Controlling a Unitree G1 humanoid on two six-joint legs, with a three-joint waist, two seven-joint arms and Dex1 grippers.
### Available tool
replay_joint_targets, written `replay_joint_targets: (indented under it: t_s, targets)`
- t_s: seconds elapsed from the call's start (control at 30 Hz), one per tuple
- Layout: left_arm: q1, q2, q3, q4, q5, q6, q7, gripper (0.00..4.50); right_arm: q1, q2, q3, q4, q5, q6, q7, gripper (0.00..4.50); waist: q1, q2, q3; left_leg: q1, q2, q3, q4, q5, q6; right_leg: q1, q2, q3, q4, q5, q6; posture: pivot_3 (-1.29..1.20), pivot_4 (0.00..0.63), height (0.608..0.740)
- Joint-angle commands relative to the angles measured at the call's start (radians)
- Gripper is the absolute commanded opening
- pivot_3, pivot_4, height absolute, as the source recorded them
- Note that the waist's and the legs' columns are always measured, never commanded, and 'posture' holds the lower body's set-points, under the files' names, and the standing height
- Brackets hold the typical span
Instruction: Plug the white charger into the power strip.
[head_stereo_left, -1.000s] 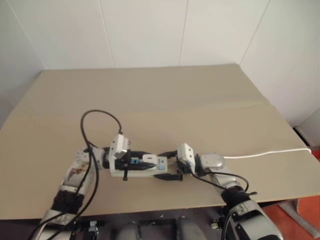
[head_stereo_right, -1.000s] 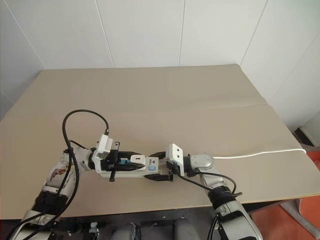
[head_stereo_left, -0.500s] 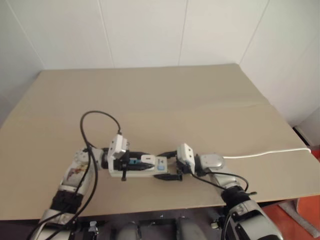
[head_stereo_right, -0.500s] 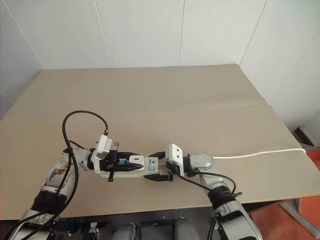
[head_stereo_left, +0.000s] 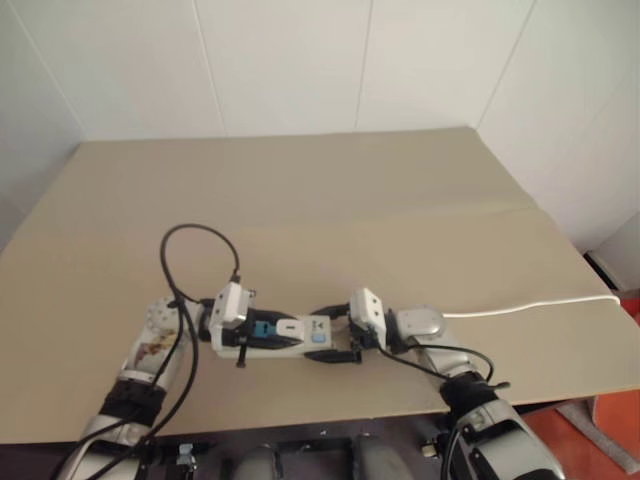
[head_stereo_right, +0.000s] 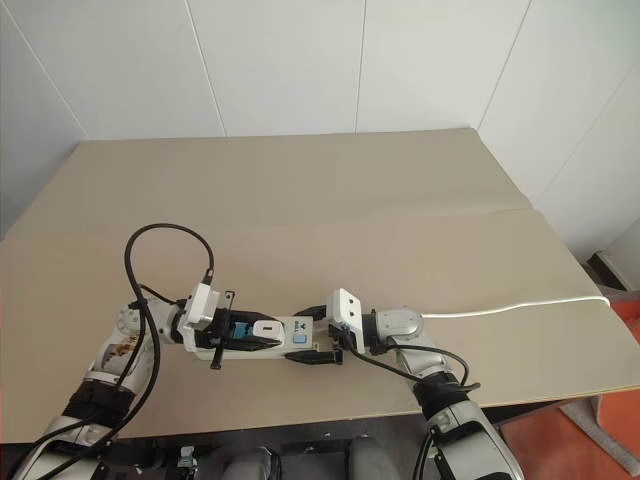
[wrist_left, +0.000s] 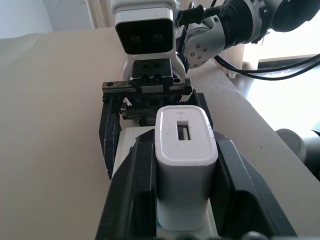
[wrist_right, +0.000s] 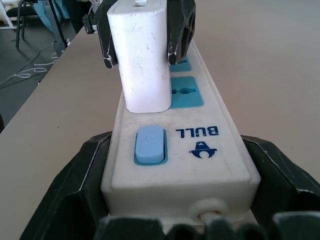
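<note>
Two grippers meet over the strip (head_stereo_right: 262, 338), which lies flat on the tan counter (head_stereo_right: 330, 210) near its front edge, long axis running left to right. The left gripper (wrist_left: 182, 165) comes in from the strip's left end, and its jaws are clamped on the two sides of the charger (wrist_left: 184, 150), one black finger (wrist_left: 135, 195) against each flank. The charger stands upright on the strip, its base down on the top face at the socket nearest the switch (wrist_right: 149, 145); whether it is seated all the way in cannot be told. In the right wrist view the charger's lower edge meets the strip's white surface just behind the pale blue switch, and two blue sockets (wrist_right: 185, 91) show beside and behind it.

The right gripper (wrist_right: 177, 175) reaches in from the opposite end, where the white cord (head_stereo_left: 530, 303) leaves the strip and trails across the counter to the right edge. Its jaws stand wide, one black finger (wrist_right: 75, 185) along each long side of the strip at the switch end, bracketing it closely; actual contact with the sides cannot be made out. The printed logo (wrist_right: 202, 140) sits next to the switch on that end. A black cable (head_stereo_right: 165, 262) loops up above the left arm.
</note>
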Motion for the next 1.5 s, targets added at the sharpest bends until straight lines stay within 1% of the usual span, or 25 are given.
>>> replay_joint_targets:
  t_s: [0.03,0.2,0.43,0.67,0.73,0.83,0.9,1.03,1.13,1.2,1.27,1.33,1.43,1.5]
  targets:
    - [0.038,0.048,0.001,0.114,0.093,0.020,0.052,1.01,0.015,-0.016,0.015,-0.007,-0.014,0.011,0.018,3.46,0.000,0.001,-0.001,0.000,0.000,0.000,0.000,0.000,0.000,0.000,0.000,0.000,0.000,0.000,0.000,0.00,0.150,0.740]
    - [0.073,0.056,-0.002,0.068,0.080,0.068,0.072,1.01,0.012,-0.016,0.013,-0.008,-0.014,0.011,0.016,3.46,0.001,0.004,-0.003,0.000,0.000,0.000,0.000,0.000,0.000,0.000,0.000,0.000,0.000,0.000,0.000,0.00,0.150,0.740]
    - [0.114,0.082,-0.022,-0.024,0.071,0.160,0.107,1.01,0.007,-0.015,0.011,0.001,-0.013,0.006,0.014,3.46,0.000,0.004,-0.004,0.000,0.000,0.000,-0.001,0.000,0.000,0.001,0.000,0.000,-0.001,0.000,0.000,0.00,0.150,0.740]
    - [0.116,0.096,-0.023,-0.014,0.062,0.124,0.072,1.01,0.004,-0.015,0.011,0.006,-0.012,0.003,0.011,3.46,-0.001,0.004,-0.004,0.001,0.001,0.000,-0.003,0.000,0.000,0.001,0.001,0.000,-0.003,0.000,0.000,0.00,0.150,0.740]
    - [0.115,0.098,-0.024,-0.009,0.067,0.107,0.068,1.77,0.004,-0.015,0.011,0.006,-0.012,0.003,0.010,3.46,-0.004,0.005,-0.004,0.001,0.001,0.000,-0.004,0.000,0.000,0.001,0.001,0.000,-0.003,0.000,0.000,0.00,0.150,0.740]
    - [0.106,0.101,-0.023,-0.005,0.074,0.084,0.059,2.61,0.004,-0.015,0.011,0.008,-0.011,0.002,0.010,3.46,0.003,0.008,-0.005,0.001,0.000,0.000,-0.005,0.000,0.000,0.000,0.001,0.001,-0.004,0.000,0.000,0.00,0.150,0.740]
    - [0.091,0.100,-0.013,0.004,0.067,0.056,0.045,3.31,0.001,-0.014,0.010,0.012,-0.012,0.002,0.010,3.46,0.005,0.009,-0.006,0.001,0.000,0.000,-0.005,0.000,0.000,0.001,0.000,0.001,-0.004,0.000,0.000,0.00,0.150,0.740]
    - [0.068,0.143,0.021,-0.029,0.038,0.069,0.005,4.47,0.001,-0.009,0.009,0.015,-0.011,0.001,0.008,3.46,0.003,0.009,-0.006,0.001,0.000,0.000,-0.006,0.000,0.000,0.000,0.000,0.000,-0.004,0.000,0.000,0.00,0.150,0.740]
    - [0.065,0.207,0.058,-0.081,0.010,0.125,-0.014,4.47,0.004,-0.007,0.007,0.015,-0.010,-0.007,0.006,3.46,0.002,0.008,-0.005,0.000,0.000,0.000,-0.006,0.000,0.000,-0.001,0.001,0.000,-0.005,0.000,0.000,0.00,0.150,0.740]
    - [0.051,0.283,0.091,-0.113,-0.004,0.166,-0.041,4.47,0.006,-0.012,0.002,0.003,0.001,0.002,0.015,3.46,0.002,0.006,-0.004,-0.001,0.001,0.000,-0.006,0.000,0.000,-0.001,0.001,0.000,-0.005,0.000,0.000,0.00,0.150,0.740]
    - [0.029,0.341,0.122,-0.133,-0.021,0.203,-0.053,4.50,0.011,-0.031,-0.006,-0.022,0.014,0.030,0.026,4.17,0.004,0.005,-0.003,-0.001,0.001,0.000,-0.006,0.000,0.000,-0.002,0.001,-0.001,-0.006,0.000,0.000,0.00,0.150,0.740]
    - [0.015,0.369,0.162,-0.133,-0.041,0.223,-0.045,4.50,0.020,-0.063,-0.020,-0.059,0.024,0.047,0.032,4.48,0.009,0.005,-0.001,-0.003,0.001,0.000,-0.006,0.000,0.000,-0.002,0.000,-0.001,-0.007,0.000,0.000,0.00,0.150,0.740]
    - [0.034,0.398,0.216,-0.110,-0.045,0.214,-0.045,4.50,0.059,-0.127,-0.064,-0.149,0.040,0.063,0.001,4.48,0.023,0.005,-0.001,-0.006,-0.001,0.000,-0.006,0.000,0.000,-0.002,-0.002,-0.003,-0.010,0.000,0.000,0.00,0.150,0.740]
    - [0.070,0.407,0.246,-0.121,-0.050,0.210,-0.039,4.50,0.101,-0.184,-0.100,-0.235,0.069,0.097,-0.003,4.48,0.030,0.005,-0.001,-0.011,-0.002,0.000,-0.005,0.000,0.000,-0.006,-0.004,-0.003,-0.011,0.000,0.000,0.00,0.150,0.740]
